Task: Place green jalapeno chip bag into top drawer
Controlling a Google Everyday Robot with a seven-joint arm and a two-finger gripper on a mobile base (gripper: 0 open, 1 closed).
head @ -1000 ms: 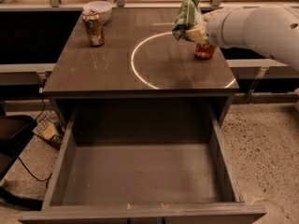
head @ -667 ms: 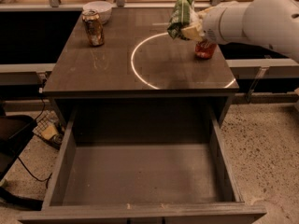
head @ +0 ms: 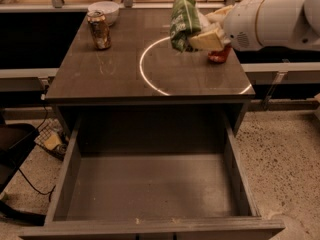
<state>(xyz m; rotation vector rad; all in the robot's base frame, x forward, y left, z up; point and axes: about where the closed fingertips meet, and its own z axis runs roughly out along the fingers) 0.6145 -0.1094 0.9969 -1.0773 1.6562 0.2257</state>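
gripper (head: 196, 35) holding green jalapeno chip bag (head: 182, 16) above countertop (head: 115, 76), top drawer (head: 150, 186) open

Gripper (head: 196, 34): has shifted leftward above the table (head: 100, 79) since a second ago, now over the right arc of the white ring (head: 141, 69).
Green jalapeno chip bag (head: 182, 19): clamped in the gripper and carried left with it, held clear of the surface, now farther from the red can (head: 219, 55).

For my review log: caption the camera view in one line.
Gripper holds the green jalapeno chip bag above the cabinet top near a red can; the top drawer stands open below.
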